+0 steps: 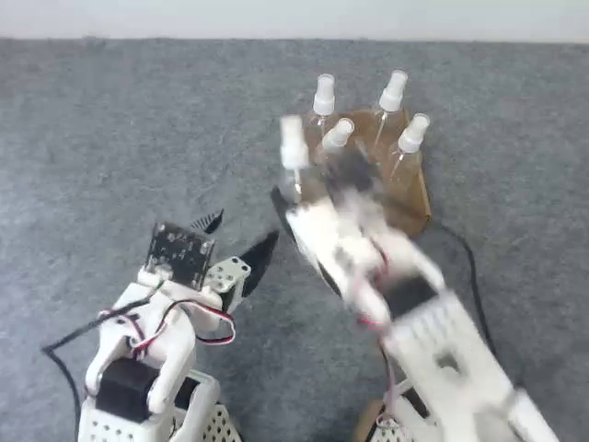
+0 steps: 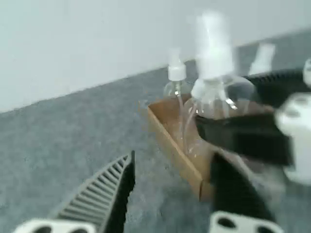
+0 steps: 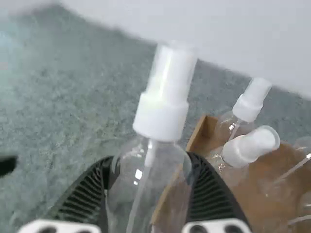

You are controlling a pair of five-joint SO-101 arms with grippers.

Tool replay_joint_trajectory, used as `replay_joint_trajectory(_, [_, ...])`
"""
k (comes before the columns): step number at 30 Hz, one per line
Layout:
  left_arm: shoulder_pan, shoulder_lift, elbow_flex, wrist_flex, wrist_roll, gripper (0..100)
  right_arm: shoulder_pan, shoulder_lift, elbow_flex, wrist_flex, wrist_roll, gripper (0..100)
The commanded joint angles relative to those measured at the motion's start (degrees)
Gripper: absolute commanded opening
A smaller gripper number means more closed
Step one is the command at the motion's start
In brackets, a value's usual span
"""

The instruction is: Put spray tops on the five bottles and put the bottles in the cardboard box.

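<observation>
The right end effector point(image 3: 151, 165) is closed around a clear bottle point(image 3: 146, 194) fitted with a spray top and held just beside the cardboard box point(image 1: 419, 198). The left end effector point(image 1: 241, 238) is held open over the grey tabletop point(image 1: 110, 120), apart from the box. Four spray-topped bottles point(image 1: 393, 92) are stood upright inside the box.

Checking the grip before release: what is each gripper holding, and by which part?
The right gripper holds a clear spray bottle by its body, below the white spray top. The left gripper is open, holding nothing.
</observation>
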Motion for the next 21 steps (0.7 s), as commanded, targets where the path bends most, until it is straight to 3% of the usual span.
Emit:
replay_joint_trajectory(1, [0.5, -0.4, 0.0, -0.4, -0.5, 30, 0.5, 2.1, -9.1, 1.4, -0.4, 0.6])
replay_joint_trajectory(12, [0.3, -0.4, 0.0, -0.4, -0.4, 30, 0.5, 1.2, -9.3, 1.5, -0.3, 0.6])
replay_joint_trajectory(21, [-0.3, 0.0, -0.7, -2.9, 3.8, 30, 0.1, -12.4, -8.1, 4.0, -0.3, 0.6])
